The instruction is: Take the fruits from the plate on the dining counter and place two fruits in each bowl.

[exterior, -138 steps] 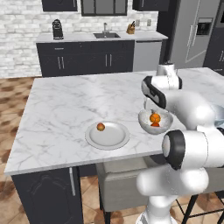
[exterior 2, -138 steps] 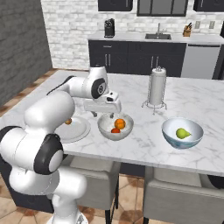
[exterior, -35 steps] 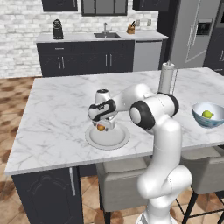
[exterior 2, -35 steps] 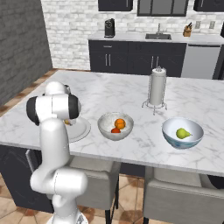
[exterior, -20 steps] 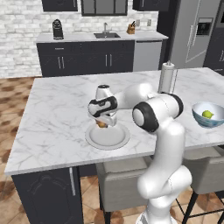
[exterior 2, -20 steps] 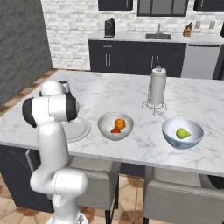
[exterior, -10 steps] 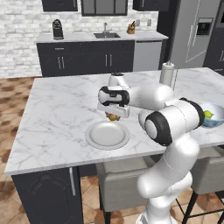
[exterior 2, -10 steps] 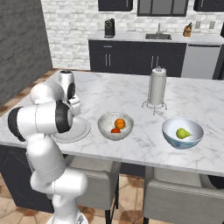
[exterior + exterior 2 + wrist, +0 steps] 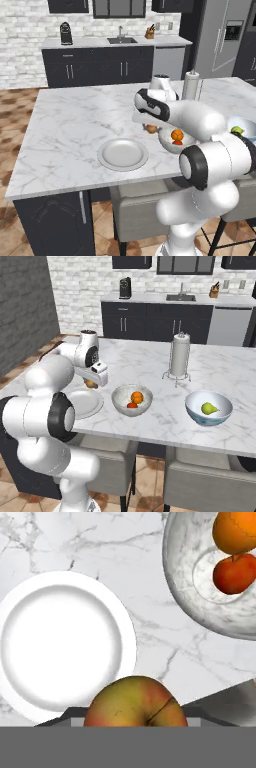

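- Where the arm bends across the middle of the left base view, the hand (image 9: 149, 125) hangs above the tabletop (image 9: 75, 125) with its fingers pinched on a brownish-red fruit (image 9: 151, 129).
- In the right base view the same hand (image 9: 92, 380) sits left of centre, the fruit (image 9: 90, 384) just under it, clear of the marble.
- In the hand view that fruit (image 9: 135, 702) bulges at the bottom centre, reddish with a yellow-green patch and a dark crease on its right side.
- The plate (image 9: 122, 154) lies below and left of the hand in the left base view, bare of fruit; it shows at the left of the hand view (image 9: 60, 642).
- The speckled bowl (image 9: 131, 400) stands just right of the plate, apart from it, near the middle of the right base view.
- Inside it lie an orange fruit (image 9: 137, 397) and a red-orange fruit (image 9: 132, 405), touching; in the hand view they sit at the upper right, orange (image 9: 234, 532) above red (image 9: 235, 573).
- The blue bowl (image 9: 209, 408) stands at the right of the right base view, well apart from the speckled one, with a yellow-green fruit (image 9: 208, 408) in it.
- A paper towel roll (image 9: 179, 355) stands upright on its holder behind the two bowls.
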